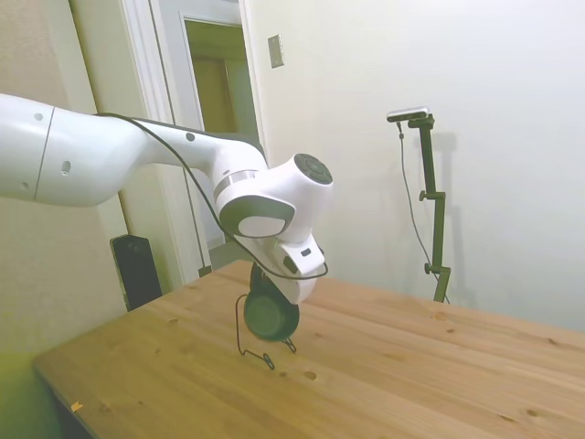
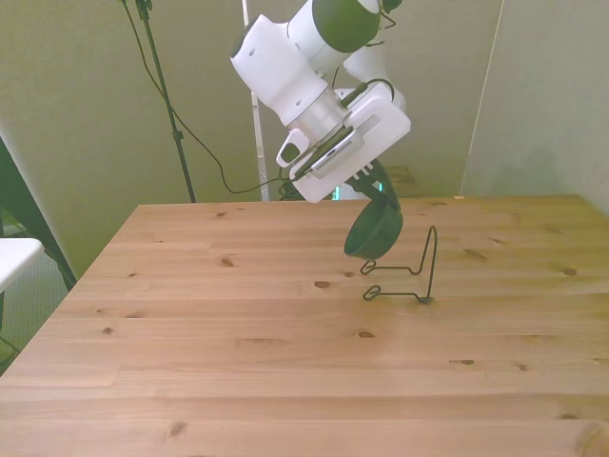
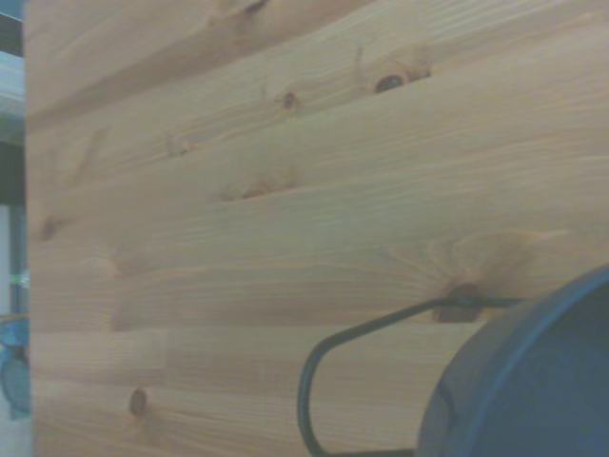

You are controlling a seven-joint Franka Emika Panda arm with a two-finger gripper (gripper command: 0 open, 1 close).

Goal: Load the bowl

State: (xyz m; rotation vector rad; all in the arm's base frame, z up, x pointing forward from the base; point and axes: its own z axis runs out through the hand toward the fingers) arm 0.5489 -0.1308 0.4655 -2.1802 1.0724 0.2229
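Note:
A small dark green bowl [image 2: 373, 231] hangs tipped on its edge just above the table, with my gripper [image 2: 380, 193] shut on its upper rim. A thin black wire rack [image 2: 425, 274] stands right beside the bowl, with its upright loop on the front view's right. In the side view the bowl [image 1: 271, 315] sits in front of the rack's loop [image 1: 240, 322], under the gripper [image 1: 266, 283]. The wrist view shows the bowl's rim [image 3: 533, 381] close up and a curved rack wire [image 3: 310, 381] over the planks. I cannot tell whether bowl and rack touch.
The wooden table [image 2: 238, 343] spreads wide toward the front view's left and the near edge. A dark speaker-like box [image 1: 136, 270] stands off the table's far corner in the side view. A wall and a doorway lie behind.

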